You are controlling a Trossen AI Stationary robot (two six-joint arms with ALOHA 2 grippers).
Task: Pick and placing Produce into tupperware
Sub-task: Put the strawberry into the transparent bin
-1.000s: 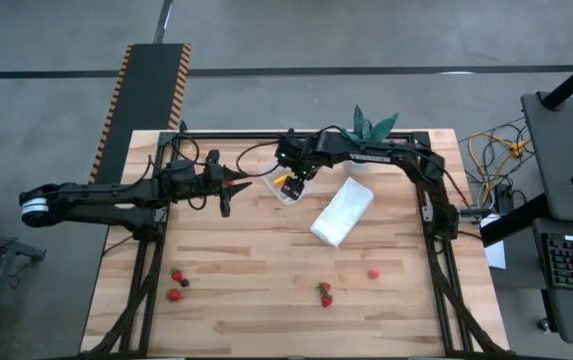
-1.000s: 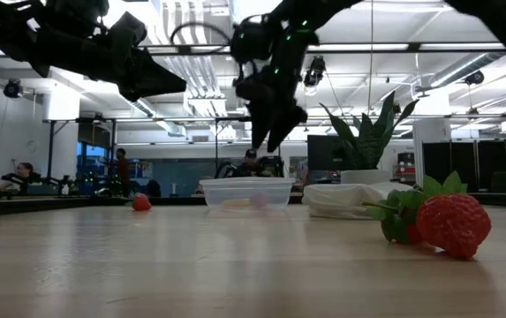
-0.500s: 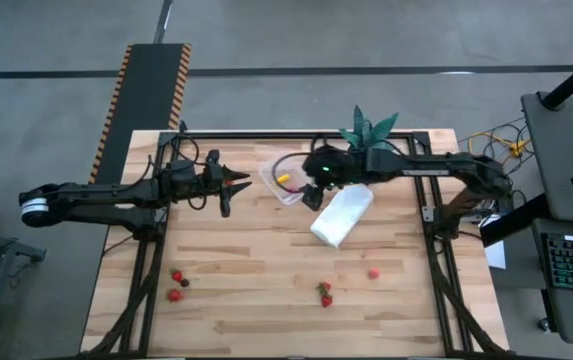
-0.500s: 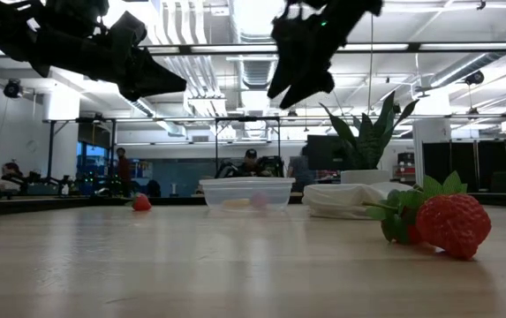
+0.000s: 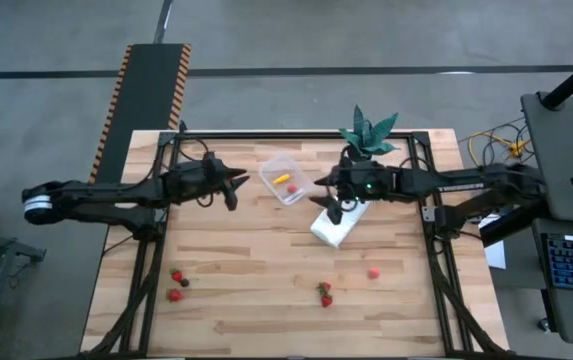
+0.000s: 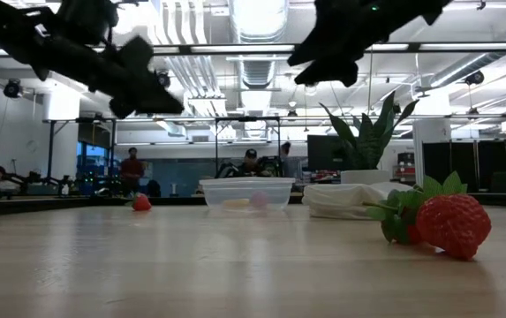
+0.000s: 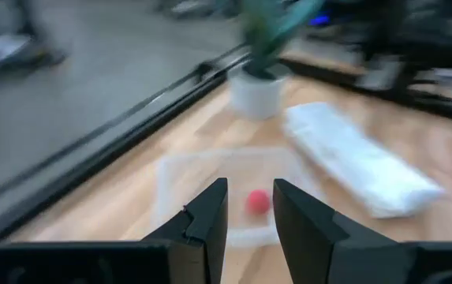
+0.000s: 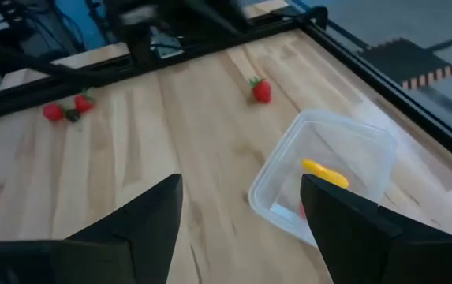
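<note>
High view: our tub (image 5: pixel 288 179) is holding a yellow piece and a red one; berries (image 5: pixel 324 293) are lying loose on the bench (image 5: pixel 256 300). Both claws are hovering empty, right claw (image 5: pixel 333 203) apart, left claw (image 5: pixel 240 182) narrowly apart. We are judging the berries light and slick, best pinched across the body.

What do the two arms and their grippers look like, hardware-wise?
Both arms are dark, nearly black, slim jointed links. The left arm has a white cylindrical elbow cap out beyond the table's edge; black cables loop along both. The left gripper has two black wedge-shaped fingers; the right gripper has the same, broader in its wrist view. A small green light shows on the right arm's wrist.
</note>
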